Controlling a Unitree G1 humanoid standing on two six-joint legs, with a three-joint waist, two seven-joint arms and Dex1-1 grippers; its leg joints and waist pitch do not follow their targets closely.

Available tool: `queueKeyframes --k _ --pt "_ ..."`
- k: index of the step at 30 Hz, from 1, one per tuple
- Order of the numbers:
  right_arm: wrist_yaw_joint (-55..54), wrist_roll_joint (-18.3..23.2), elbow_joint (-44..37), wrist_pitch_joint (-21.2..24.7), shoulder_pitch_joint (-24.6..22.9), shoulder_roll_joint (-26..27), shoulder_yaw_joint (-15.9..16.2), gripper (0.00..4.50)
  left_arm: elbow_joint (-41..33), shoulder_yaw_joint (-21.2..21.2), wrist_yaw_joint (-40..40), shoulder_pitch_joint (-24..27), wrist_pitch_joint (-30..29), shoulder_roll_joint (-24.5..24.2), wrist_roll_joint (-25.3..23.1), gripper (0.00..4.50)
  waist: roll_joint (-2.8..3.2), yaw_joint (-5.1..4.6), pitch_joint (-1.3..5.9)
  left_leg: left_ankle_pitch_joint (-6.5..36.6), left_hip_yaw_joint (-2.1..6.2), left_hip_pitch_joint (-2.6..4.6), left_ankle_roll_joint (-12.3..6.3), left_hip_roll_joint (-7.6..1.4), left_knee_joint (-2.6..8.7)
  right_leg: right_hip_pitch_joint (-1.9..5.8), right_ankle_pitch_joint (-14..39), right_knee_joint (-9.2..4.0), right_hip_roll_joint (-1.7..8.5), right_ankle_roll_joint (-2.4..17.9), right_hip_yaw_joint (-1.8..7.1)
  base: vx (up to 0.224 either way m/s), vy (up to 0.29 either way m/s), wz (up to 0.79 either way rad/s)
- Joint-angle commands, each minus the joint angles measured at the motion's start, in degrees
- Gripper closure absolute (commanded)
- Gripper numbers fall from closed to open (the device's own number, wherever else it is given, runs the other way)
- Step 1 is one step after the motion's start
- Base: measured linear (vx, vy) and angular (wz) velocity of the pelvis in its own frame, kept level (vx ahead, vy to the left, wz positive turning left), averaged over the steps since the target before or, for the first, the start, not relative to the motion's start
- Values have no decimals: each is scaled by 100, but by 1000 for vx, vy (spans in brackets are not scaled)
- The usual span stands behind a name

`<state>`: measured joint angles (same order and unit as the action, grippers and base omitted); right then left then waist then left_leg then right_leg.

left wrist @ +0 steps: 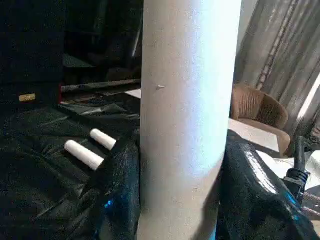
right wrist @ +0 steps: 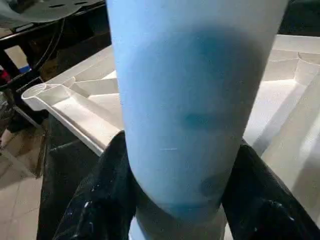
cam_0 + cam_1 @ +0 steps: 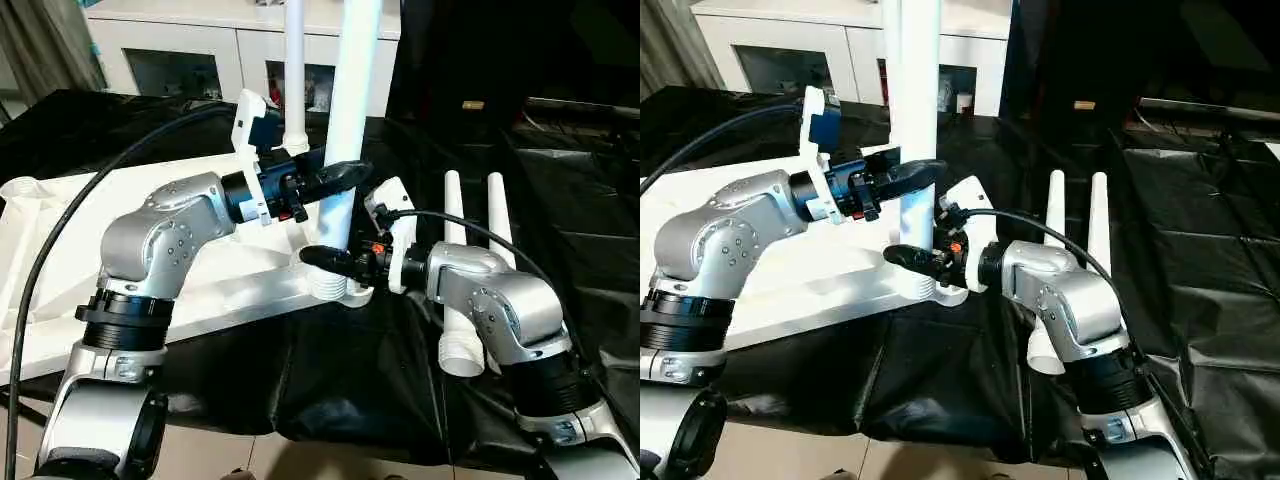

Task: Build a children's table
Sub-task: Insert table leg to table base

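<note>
A white table leg (image 3: 350,110) stands upright in the near corner socket (image 3: 335,285) of the table top (image 3: 90,240), which lies underside up on the black-covered counter (image 3: 330,380). The left gripper (image 3: 335,178) is clamped around the leg partway up, its fingers (image 1: 117,190) pressed to both sides. The right gripper (image 3: 325,258) straddles the same leg lower down, just above the socket, its fingers (image 2: 95,200) close on both sides of the tube. A second leg (image 3: 295,70) stands in a farther socket. Two spare legs (image 3: 470,260) lie side by side on the counter beside the right arm. A white cabinet (image 3: 190,50) stands behind.
</note>
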<state>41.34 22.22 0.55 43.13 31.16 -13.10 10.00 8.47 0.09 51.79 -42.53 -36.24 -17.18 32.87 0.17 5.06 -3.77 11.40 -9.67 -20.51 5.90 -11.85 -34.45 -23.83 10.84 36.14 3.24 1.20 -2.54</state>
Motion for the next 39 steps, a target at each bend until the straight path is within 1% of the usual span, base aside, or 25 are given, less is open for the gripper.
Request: queueKeyframes --k 1,7,9,11,12,13,14,15,17,19,20,23,25,27,28,29,30,31,32,33,34,35,36,37,39 --pt "-67 6 133 106 -54 -2 10 260 -193 87 15 -19 79 -35 55 265 33 2 442 306 -11 -14 17 -24 338 435 109 -342 323 1166 237 0 0 0" --pt "-80 -9 189 21 -38 18 -38 262 -219 169 -45 -21 56 -20 105 265 22 5 441 337 -13 -10 27 -25 339 437 163 -345 328 1159 240 0 0 0" --pt "-99 -28 215 -31 -22 28 -61 262 -234 205 -159 -11 34 -8 91 265 31 2 441 328 -11 -14 27 -26 340 433 151 -344 330 1162 238 0 0 0" --pt "-113 -33 223 -52 -16 36 -73 262 -229 258 -123 -12 -32 30 209 265 21 0 439 320 -17 -14 21 -20 335 437 112 -342 324 1174 241 0 0 0" --pt "-128 -39 235 -87 -1 46 -96 262 -266 337 -75 0 -173 44 385 265 17 -4 438 288 -17 -22 10 -18 335 442 76 -335 323 1180 241 0 0 0" --pt "-128 -39 235 -87 -1 46 -96 262 -266 337 -75 0 -173 44 385 265 17 -5 438 268 -12 -27 2 -15 336 447 62 -336 324 1180 238 0 0 0" --pt "-144 -41 255 -138 11 59 -127 262 -335 356 -88 30 -265 -2 425 209 21 -3 439 269 -13 -21 0 -17 334 441 67 -335 323 1179 238 0 0 0" --pt "-155 -40 267 -165 18 68 -147 262 -360 354 -110 40 -291 -25 415 195 19 -5 433 313 -14 -18 1 -23 337 432 119 -338 327 1183 239 0 0 0" --pt "-166 -33 284 -214 33 85 -179 262 -418 335 -44 77 -336 -76 446 195 23 -4 431 359 -17 -11 10 -26 340 425 210 -347 330 1189 241 0 0 0" --pt "-181 -14 303 -296 59 114 -237 262 -490 312 32 138 -461 -159 514 167 32 -11 419 423 -13 -13 36 -31 351 417 297 -354 325 1176 234 0 0 0" --pt "-188 -11 309 -352 72 128 -265 262 -536 295 58 177 -518 -210 538 167 35 -12 421 422 -15 -9 39 -27 349 416 310 -355 322 1160 235 0 0 0" --pt "-231 31 325 -445 89 185 -367 262 -563 353 36 218 -535 -203 567 139 41 -10 416 431 -17 -5 64 -22 351 410 341 -359 321 1144 238 0 0 0" --pt "-275 49 335 -527 96 229 -445 262 -529 411 -60 230 -474 -188 497 110 40 -2 420 418 -17 1 59 -26 352 408 284 -357 320 1146 238 0 0 0" --pt "-318 38 351 -572 100 241 -483 262 -461 412 -134 238 -315 -216 363 103 42 -9 420 409 -16 -8 50 -21 352 412 232 -358 316 1141 236 0 0 0" --pt "-385 -4 397 -645 111 234 -519 262 -378 442 -208 255 -211 -267 281 94 78 -2 418 424 -7 -8 60 -20 354 414 280 -359 323 1122 234 0 0 0" --pt "-423 -24 434 -677 121 225 -539 262 -358 452 -200 280 -200 -311 269 88 65 -14 415 441 -14 -3 66 -21 357 410 284 -367 314 1111 233 0 0 0" --pt "-515 -93 530 -763 143 194 -578 262 -342 403 -110 375 -122 -464 167 85 77 -12 415 441 -9 -5 86 -12 356 412 305 -366 314 1092 234 0 0 0" --pt "-560 -131 577 -805 154 177 -593 262 -344 358 -44 431 -70 -550 95 85 60 -29 412 437 -2 -23 100 -11 368 427 331 -365 314 1049 230 0 0 0" --pt "-614 -306 668 -934 157 87 -534 262 -365 153 91 563 80 -745 -149 85 78 -33 410 436 1 -22 112 -7 367 426 346 -366 312 1027 229 0 0 0" --pt "-642 -471 742 -1047 148 -3 -458 262 -380 -90 219 695 257 -934 -425 85 74 -50 408 434 -3 -10 118 -9 368 410 363 -369 302 978 230 0 0 0" --pt "-651 -530 769 -1085 142 -33 -430 263 -379 -201 265 745 341 -1008 -548 85 82 -44 412 444 5 2 117 -17 373 402 403 -378 310 960 228 0 0 0" --pt "-680 -704 863 -1192 101 -115 -348 263 -308 -744 461 964 733 -1295 -1114 85 79 -38 414 436 5 9 107 -25 372 397 401 -379 313 952 230 0 0 0" --pt "-687 -721 881 -1203 73 -111 -338 263 -235 -1012 528 1049 920 -1383 -1373 85 68 -59 395 486 -8 1 94 -23 379 388 468 -375 300 916 238 0 0 0" --pt "-699 -727 879 -1199 46 -98 -325 263 -167 -1200 560 1106 1036 -1406 -1533 85 87 -49 403 518 -10 17 106 -30 378 387 510 -374 318 921 242 0 0 0" --pt "-707 -732 858 -1209 14 -82 -278 263 -41 -1393 593 1152 1202 -1375 -1686 85 92 -41 404 518 -15 25 101 -31 381 374 401 -373 313 989 247 0 0 0"
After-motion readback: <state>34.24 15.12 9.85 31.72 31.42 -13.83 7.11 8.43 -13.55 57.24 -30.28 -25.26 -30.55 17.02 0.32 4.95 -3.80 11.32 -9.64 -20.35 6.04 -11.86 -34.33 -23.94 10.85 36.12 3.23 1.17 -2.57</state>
